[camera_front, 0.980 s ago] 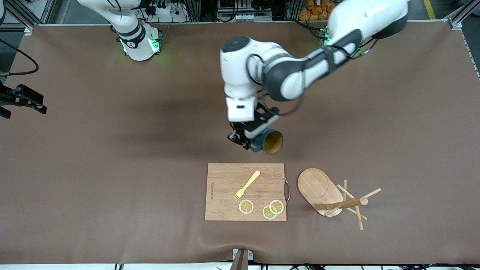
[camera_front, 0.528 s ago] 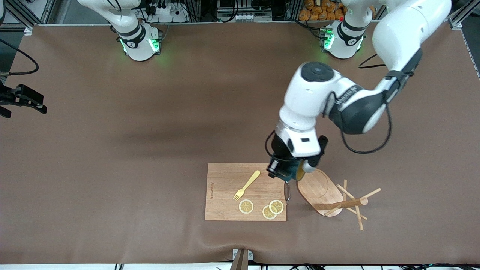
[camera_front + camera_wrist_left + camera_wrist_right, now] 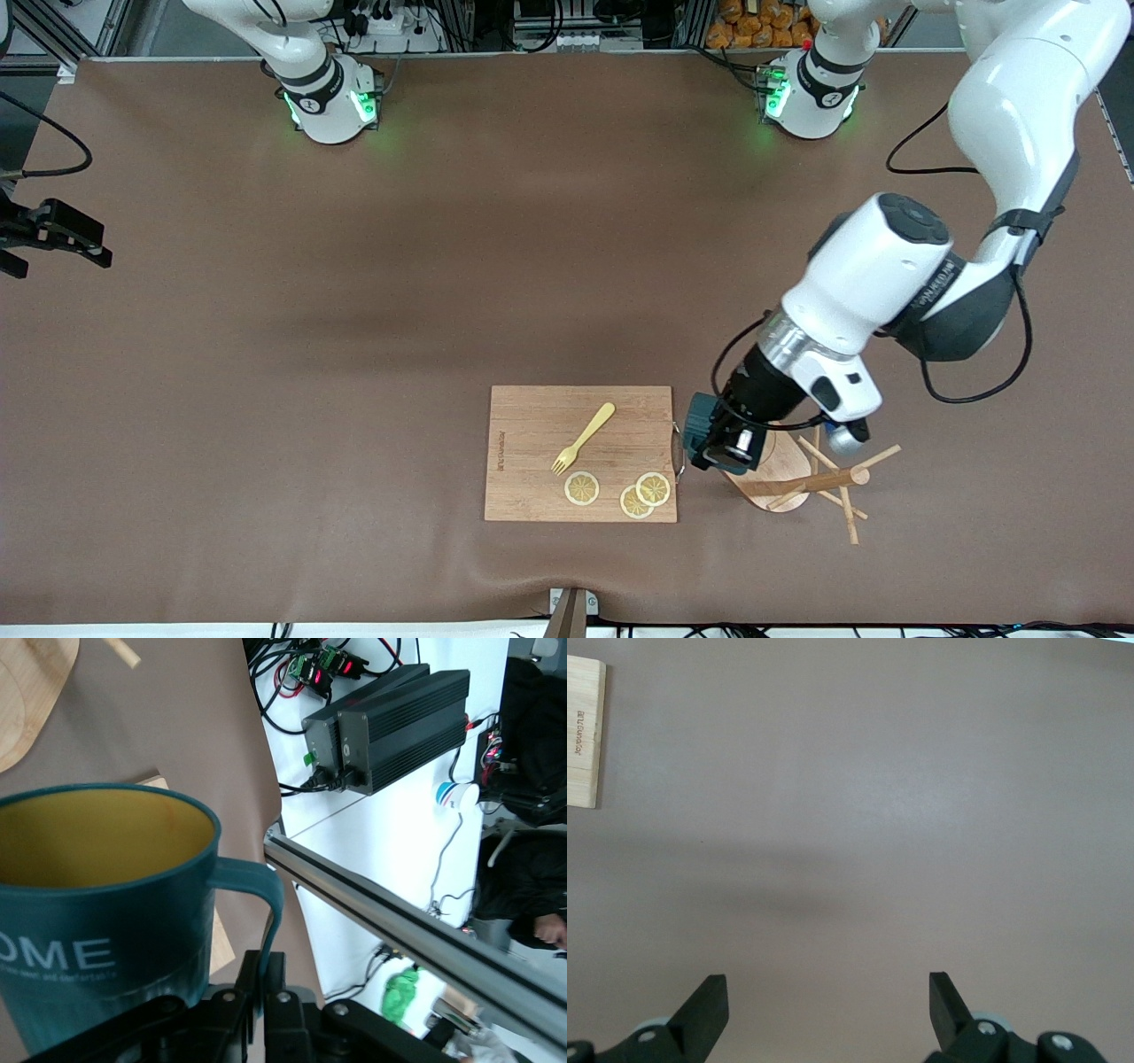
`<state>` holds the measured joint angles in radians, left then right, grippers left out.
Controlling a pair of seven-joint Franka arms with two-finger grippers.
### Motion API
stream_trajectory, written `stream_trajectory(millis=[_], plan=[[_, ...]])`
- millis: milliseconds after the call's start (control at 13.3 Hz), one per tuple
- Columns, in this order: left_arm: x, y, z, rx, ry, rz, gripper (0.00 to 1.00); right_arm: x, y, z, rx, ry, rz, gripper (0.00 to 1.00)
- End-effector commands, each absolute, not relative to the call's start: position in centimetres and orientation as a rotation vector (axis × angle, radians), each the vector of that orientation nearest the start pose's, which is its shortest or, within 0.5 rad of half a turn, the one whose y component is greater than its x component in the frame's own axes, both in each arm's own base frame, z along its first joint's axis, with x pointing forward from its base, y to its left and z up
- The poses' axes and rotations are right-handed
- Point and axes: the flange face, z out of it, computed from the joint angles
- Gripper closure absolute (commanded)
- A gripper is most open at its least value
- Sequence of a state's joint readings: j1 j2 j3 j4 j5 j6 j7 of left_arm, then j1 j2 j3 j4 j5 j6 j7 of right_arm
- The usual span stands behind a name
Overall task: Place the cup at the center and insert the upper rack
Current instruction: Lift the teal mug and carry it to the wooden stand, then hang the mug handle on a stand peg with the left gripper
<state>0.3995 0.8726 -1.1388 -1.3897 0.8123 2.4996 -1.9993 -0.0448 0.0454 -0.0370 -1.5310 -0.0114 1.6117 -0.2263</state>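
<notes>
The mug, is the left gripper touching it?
Touching. The left wrist view shows the mug sitting in the left gripper, whose black fingers close on its handle.

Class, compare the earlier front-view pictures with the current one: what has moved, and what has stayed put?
The left gripper, shut on the cup throughout, carried it from above bare table toward the front camera and the left arm's end, to the oval base of the upper rack. Nothing was let go. The rack, cutting board, fork, lemon slices and the waiting, open right gripper stayed as they were.
</notes>
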Motion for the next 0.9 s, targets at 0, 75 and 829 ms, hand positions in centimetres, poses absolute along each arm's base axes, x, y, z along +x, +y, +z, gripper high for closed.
stream_trajectory(millis=[0, 75, 829], plan=[[68.3, -26.2, 46.4, 1.923, 1.394, 0.138, 1.0, 56.7, -5.0, 62.5, -3.136, -0.202, -0.053, 0.0], [68.0, -25.7, 45.9, 1.921, 1.391, 0.13, 1.0, 56.7, -5.0, 62.5, -3.136, -0.202, -0.053, 0.0], [68.7, -20.2, 43.9, 1.862, 1.352, 0.146, 1.0, 56.7, -5.0, 62.5, -3.133, -0.202, -0.052, 0.0]])
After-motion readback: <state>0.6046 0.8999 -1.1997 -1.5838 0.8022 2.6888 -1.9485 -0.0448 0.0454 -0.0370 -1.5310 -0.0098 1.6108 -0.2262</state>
